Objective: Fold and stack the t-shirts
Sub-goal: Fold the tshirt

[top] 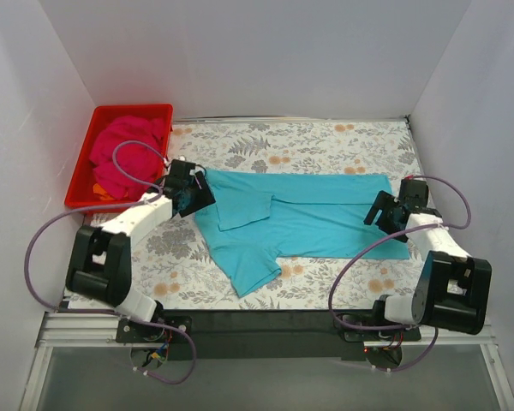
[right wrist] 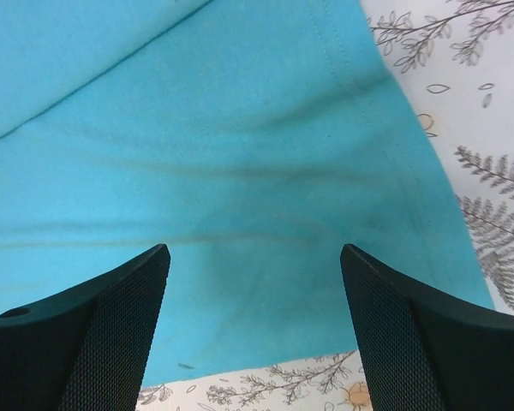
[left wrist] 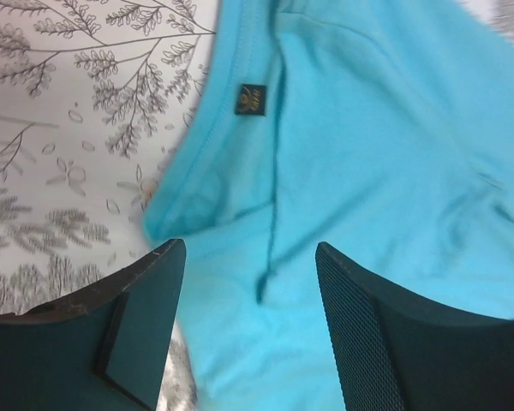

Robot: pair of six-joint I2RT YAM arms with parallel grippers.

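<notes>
The turquoise-blue t-shirt (top: 308,218) lies across the middle of the floral table, its far long side folded over and one sleeve sticking out toward the front. My left gripper (top: 197,193) is open over its collar end; the left wrist view shows the neckline with a small dark label (left wrist: 249,99) between the open fingers (left wrist: 146,317). My right gripper (top: 382,211) is open over the hem end, with the blue cloth (right wrist: 240,171) and the hem's tiny dark mark (right wrist: 185,366) below it. The magenta-pink t-shirt (top: 127,154) lies crumpled in the red tray.
The red plastic tray (top: 86,167) stands at the back left against the white wall. White walls close in the table on the left, back and right. The floral tablecloth (top: 325,141) shows behind and in front of the blue shirt.
</notes>
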